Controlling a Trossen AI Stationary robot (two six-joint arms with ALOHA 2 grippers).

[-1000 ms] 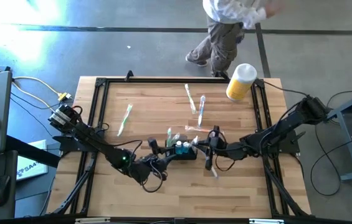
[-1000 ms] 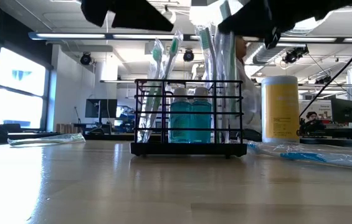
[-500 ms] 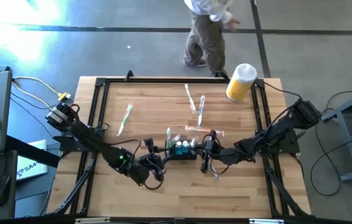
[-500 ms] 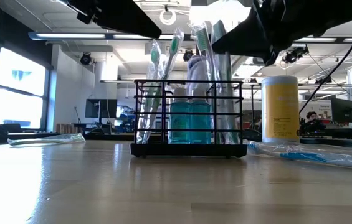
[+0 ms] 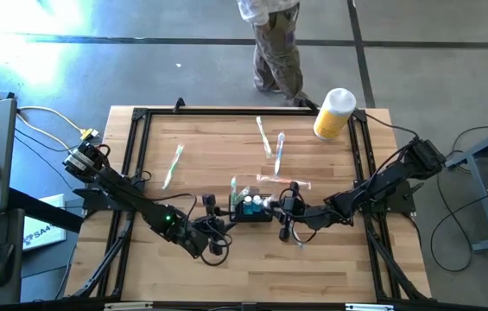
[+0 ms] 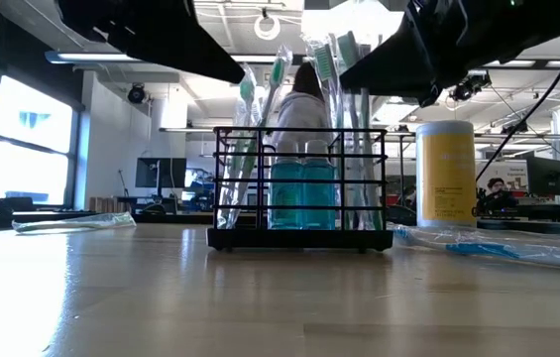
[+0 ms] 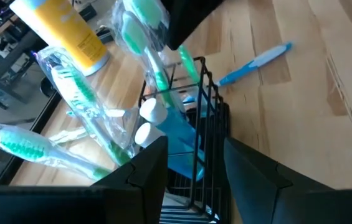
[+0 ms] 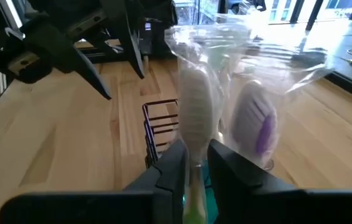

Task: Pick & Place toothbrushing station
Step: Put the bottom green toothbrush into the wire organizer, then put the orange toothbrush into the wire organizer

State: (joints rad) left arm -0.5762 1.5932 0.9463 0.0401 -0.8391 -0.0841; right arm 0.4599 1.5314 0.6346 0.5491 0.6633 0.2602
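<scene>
The toothbrushing station [image 5: 250, 209], a black wire caddy [image 6: 299, 188], stands on its base on the wooden table, with blue bottles [image 6: 302, 193] and several wrapped toothbrushes upright in it. My right gripper [image 8: 195, 149] is at the caddy's right end [image 5: 280, 206], above the rim, opening around a wrapped toothbrush [image 8: 193, 106] with a white head. My left gripper [image 7: 195, 146] hangs open above the caddy's left end [image 5: 219, 210]. The caddy's end wires [image 7: 199, 124] show beyond its fingers, and I see no touch. My right gripper has loosened its two fingers [image 8: 169, 165] around the wrapped toothbrush, on the stem just below the head [image 8: 194, 163], through the clear wrapper. The fingers come nearly level from the table's right and lie across the brush. It stands upright, its lower end down inside the caddy.
A yellow cylinder with a white cap [image 5: 333, 113] stands at the far right corner. Loose wrapped toothbrushes lie at the far left [image 5: 172, 165], far middle [image 5: 264, 136] and just beyond the caddy [image 5: 282, 179]. A person [image 5: 274, 43] stands past the far edge.
My right gripper has gone down and a little toward the caddy with the wrapped toothbrush, then kept still. My left gripper has tipped and turned above the caddy's left end. The person beyond the table has walked leftward.
</scene>
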